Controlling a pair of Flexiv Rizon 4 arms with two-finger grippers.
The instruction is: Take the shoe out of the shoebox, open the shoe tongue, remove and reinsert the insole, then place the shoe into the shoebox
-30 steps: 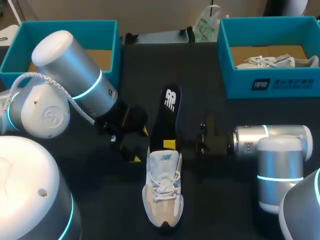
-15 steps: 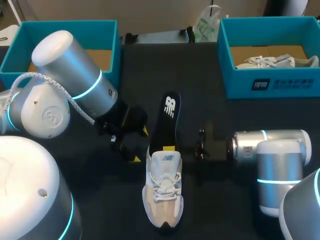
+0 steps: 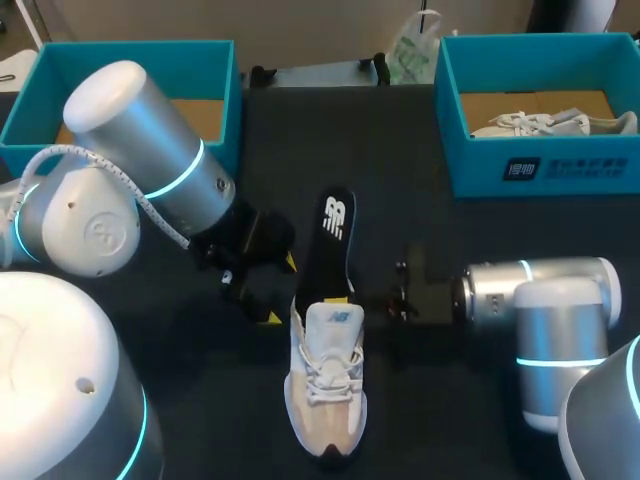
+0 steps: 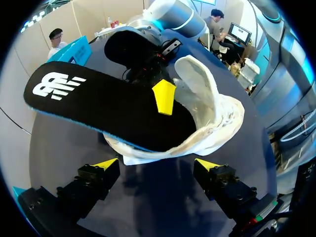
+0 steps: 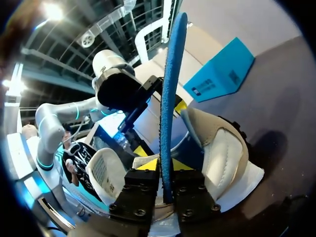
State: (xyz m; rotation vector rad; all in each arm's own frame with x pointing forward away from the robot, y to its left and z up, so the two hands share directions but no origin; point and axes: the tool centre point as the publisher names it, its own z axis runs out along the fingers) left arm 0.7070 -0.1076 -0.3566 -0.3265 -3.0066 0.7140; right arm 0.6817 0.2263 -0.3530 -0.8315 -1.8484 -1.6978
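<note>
A light grey shoe point(image 3: 325, 385) lies on the dark table, toe toward the near edge. A black insole point(image 3: 335, 240) slants out of its heel opening, front end inside the shoe. My right gripper point(image 3: 341, 297) comes in from the right and is shut on the insole at the shoe's collar. In the right wrist view the insole point(image 5: 170, 98) stands edge-on between the fingers of the right gripper point(image 5: 164, 168). My left gripper point(image 4: 157, 165) stands open just left of the heel, with the shoe point(image 4: 207, 113) and the insole point(image 4: 98, 101) ahead of it, untouched.
A teal shoebox point(image 3: 530, 165) at the back right holds another pale shoe point(image 3: 555, 122). A second teal box point(image 3: 130, 60) stands at the back left behind my left arm. A plastic bag point(image 3: 412, 50) lies at the table's far edge.
The insole has slid nearer, deeper into the shoe, carried by my right gripper. The left arm and the shoe have stayed put.
</note>
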